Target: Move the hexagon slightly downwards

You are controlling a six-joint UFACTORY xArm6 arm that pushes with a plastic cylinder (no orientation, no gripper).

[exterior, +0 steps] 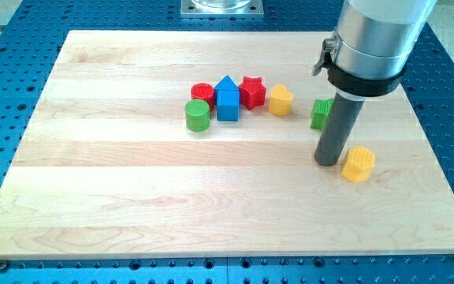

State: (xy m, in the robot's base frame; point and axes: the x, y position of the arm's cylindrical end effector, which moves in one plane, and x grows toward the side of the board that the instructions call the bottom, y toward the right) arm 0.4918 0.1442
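A yellow hexagon block (359, 164) lies on the wooden board (132, 197) at the view's right. My tip (327, 162) rests on the board just to the left of the hexagon, touching it or nearly so. The dark rod rises from the tip to the arm's grey body at the view's top right. A second yellow block (280, 100), heart-shaped, lies up and to the left of my tip.
A green block (319, 113) sits just behind the rod, partly hidden by it. A cluster lies left of it: a red star (252, 91), a blue cube with a blue triangle behind it, a red cylinder (202, 92) and a green cylinder (198, 115).
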